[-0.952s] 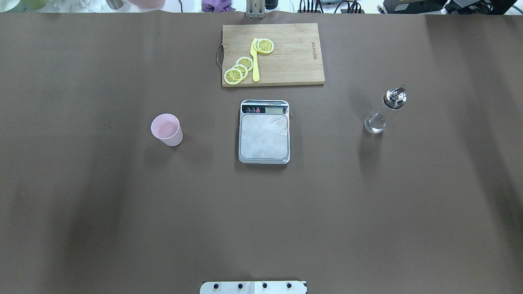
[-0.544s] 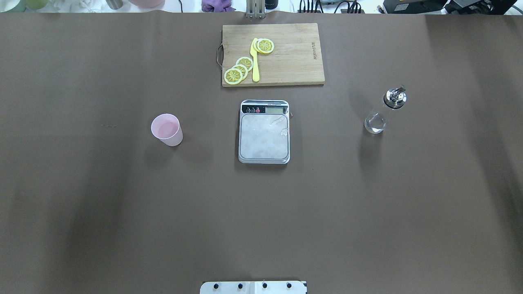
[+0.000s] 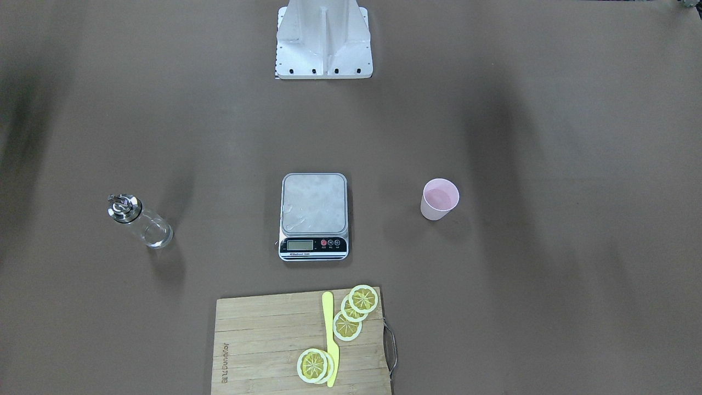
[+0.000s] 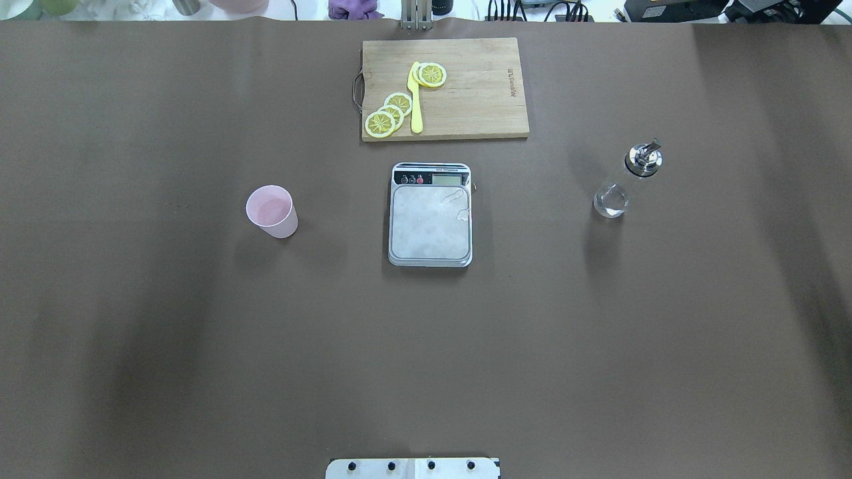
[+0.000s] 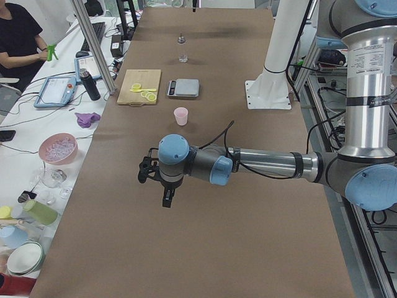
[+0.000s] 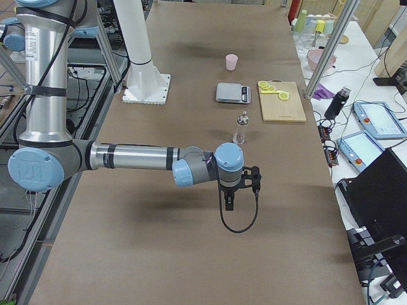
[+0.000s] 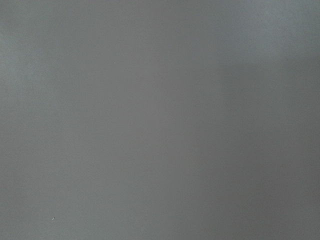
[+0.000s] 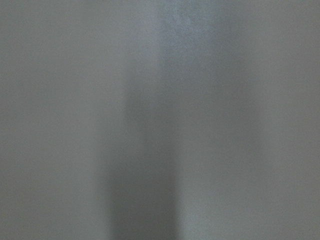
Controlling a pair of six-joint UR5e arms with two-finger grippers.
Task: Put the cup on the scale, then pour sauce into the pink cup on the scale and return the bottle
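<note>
Exterior left and exterior right alone show the left jaws and right jaws, each above bare worktop (image 4: pixel 426 366); can't tell how far open. Cup (image 4: pixel 271 211) upright on worktop, robot's left of scale (image 4: pixel 430 214), well apart. Bottle (image 4: pixel 626 181) upright on scale's right, well apart.

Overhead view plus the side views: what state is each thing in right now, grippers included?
cup: upright on the table, off the scale.
scale: platform bare, display unreadable.
bottle: upright, capped, ungripped.
cutting board: carries lemon slices and a yellow knife.
left gripper: over bare table, holding nothing; opening cannot be told.
right gripper: likewise.
</note>
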